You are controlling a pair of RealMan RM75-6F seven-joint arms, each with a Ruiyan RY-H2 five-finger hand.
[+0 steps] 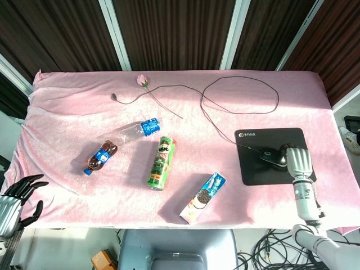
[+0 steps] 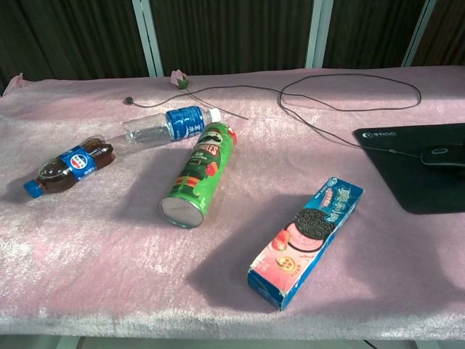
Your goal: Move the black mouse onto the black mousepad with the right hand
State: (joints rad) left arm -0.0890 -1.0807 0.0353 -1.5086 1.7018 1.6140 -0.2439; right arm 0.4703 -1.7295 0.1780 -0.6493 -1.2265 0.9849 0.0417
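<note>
The black mouse lies on the black mousepad, near the pad's middle. My right hand grips the mouse from its right side, fingers curled over it. In the chest view the mouse rests on the mousepad at the frame's right edge, and the right hand is out of frame there. The mouse's cable loops back across the pink cloth. My left hand hangs off the table's front left corner, fingers spread and holding nothing.
A green chips can lies mid-table, with a cookie box near the front edge. A cola bottle and a water bottle lie to the left. A pink flower sits at the back.
</note>
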